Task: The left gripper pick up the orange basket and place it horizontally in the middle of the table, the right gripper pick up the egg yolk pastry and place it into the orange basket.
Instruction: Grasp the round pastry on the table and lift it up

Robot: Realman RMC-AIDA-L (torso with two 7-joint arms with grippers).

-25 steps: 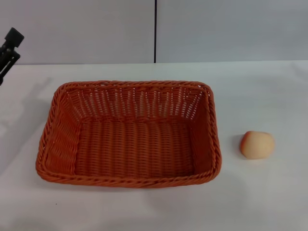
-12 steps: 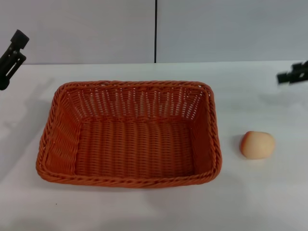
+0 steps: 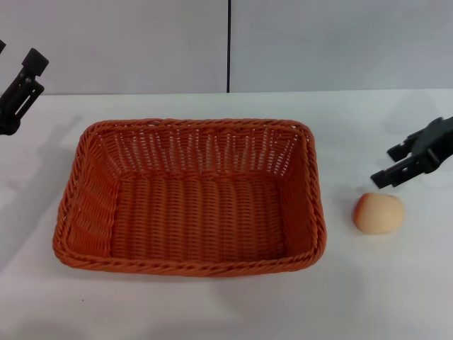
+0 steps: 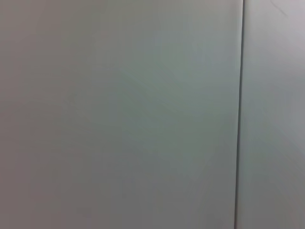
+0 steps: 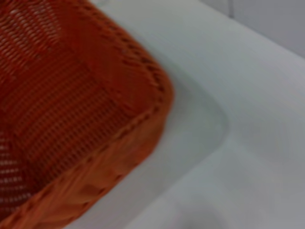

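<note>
The orange basket [image 3: 190, 197] lies flat on the table [image 3: 212, 304], long side across the head view, near the middle; nothing is in it. To its right, apart from the braided rim, the egg yolk pastry [image 3: 379, 212] sits on the bare white surface. Just behind the pastry and a little to its right, the right gripper [image 3: 393, 164] reaches in from the right edge — its two dark fingers are spread apart with nothing between them, clear of the pastry. The right wrist view shows one corner of the basket [image 5: 71, 119] on the white table [image 5: 238, 119]. Farther back, at the far left edge, the left gripper [image 3: 20, 88] is raised above the table, well apart from the basket — its fingers are parted.
</note>
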